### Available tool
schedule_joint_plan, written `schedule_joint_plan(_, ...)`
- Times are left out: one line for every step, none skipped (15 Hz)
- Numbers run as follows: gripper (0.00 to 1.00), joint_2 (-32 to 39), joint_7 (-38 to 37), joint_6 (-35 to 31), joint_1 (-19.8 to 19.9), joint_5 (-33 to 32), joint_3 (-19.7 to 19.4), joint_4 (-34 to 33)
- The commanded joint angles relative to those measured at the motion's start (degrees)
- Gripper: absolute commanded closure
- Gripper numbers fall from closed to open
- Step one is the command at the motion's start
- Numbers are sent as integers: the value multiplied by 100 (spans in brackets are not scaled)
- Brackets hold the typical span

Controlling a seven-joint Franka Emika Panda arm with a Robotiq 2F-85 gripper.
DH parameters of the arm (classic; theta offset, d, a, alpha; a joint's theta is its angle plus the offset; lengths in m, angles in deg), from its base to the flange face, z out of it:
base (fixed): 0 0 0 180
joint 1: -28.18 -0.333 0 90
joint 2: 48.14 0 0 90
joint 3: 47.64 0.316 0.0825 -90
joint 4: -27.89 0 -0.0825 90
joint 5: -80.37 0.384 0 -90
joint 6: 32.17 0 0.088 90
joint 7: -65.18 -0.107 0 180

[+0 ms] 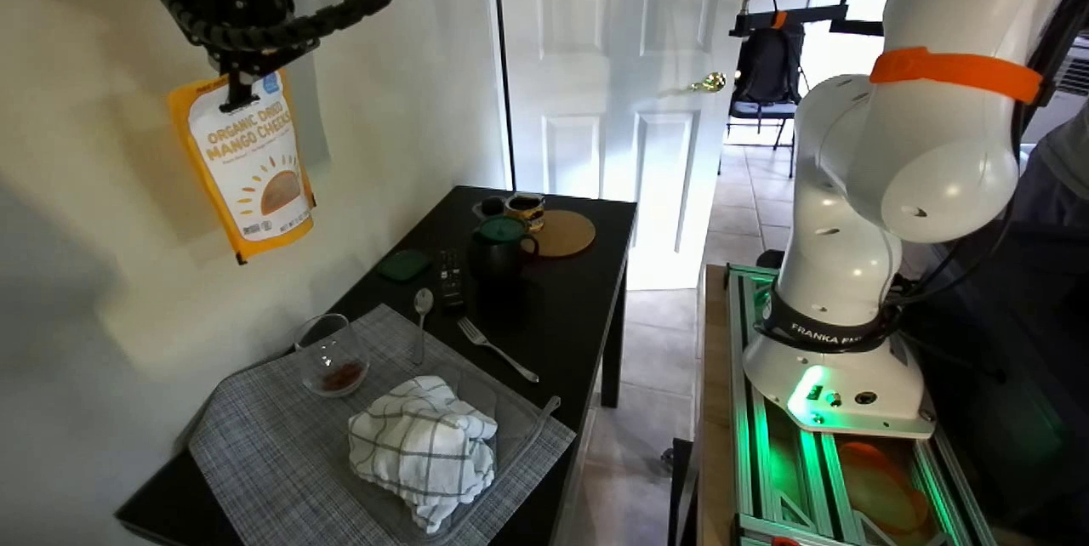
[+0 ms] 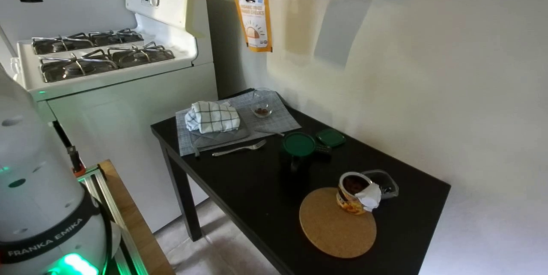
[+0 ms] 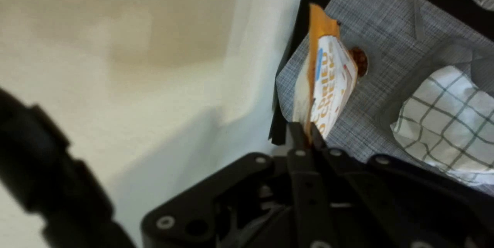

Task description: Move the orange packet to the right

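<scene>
The orange packet [image 1: 248, 162] hangs in the air, slightly tilted, with its pale printed panel facing outward. It also shows in an exterior view [image 2: 255, 22] and in the wrist view [image 3: 329, 74]. My gripper [image 1: 240, 99] is shut on its top edge, near the middle of that edge. In the wrist view the gripper's fingertips [image 3: 307, 134] pinch the thin top seam. The packet is well above the black table [image 1: 544, 333], close to the wall, and touches nothing but the gripper as far as I can see.
A checked cloth [image 1: 425, 444] and a glass bowl [image 1: 332, 367] stand on the grey placemat [image 1: 255, 444]. A fork [image 2: 239, 148], a dark mug with green lid [image 2: 299, 144], an open tub [image 2: 349, 193] and a round brown disc [image 2: 338, 228] are farther along. A stove [image 2: 128, 65] adjoins the table.
</scene>
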Motion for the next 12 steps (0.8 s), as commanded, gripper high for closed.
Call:
schedule_joint_plan(99, -298, -156, 326, 236, -341, -211, 134)
schedule_joint_plan(99, -347, -156, 398, 297, -324, -293, 160)
schedule_joint_plan(99, -342, -138, 424, 347, -300, -368, 133)
schedule_joint_plan(99, -422, -117, 400, 381, -231, -446, 222)
schedule_joint_plan(99, -415, -105, 341, 423, -240, -511, 253)
schedule_joint_plan(99, -371, -13, 93, 449, -235, -591, 335)
schedule_joint_plan(99, -339, 41, -83, 441, -87, -678, 408)
schedule_joint_plan(99, -313, 8, -251, 480, -154, -721, 488)
schedule_joint_plan(99, -287, -7, -443, 489, -117, -778, 588)
schedule_joint_plan(99, -233, -55, -664, 520, -147, -819, 696)
schedule_joint_plan(99, -174, -104, -903, 555, -174, -859, 809)
schedule_joint_plan(99, -104, -109, -1096, 577, -150, -902, 903)
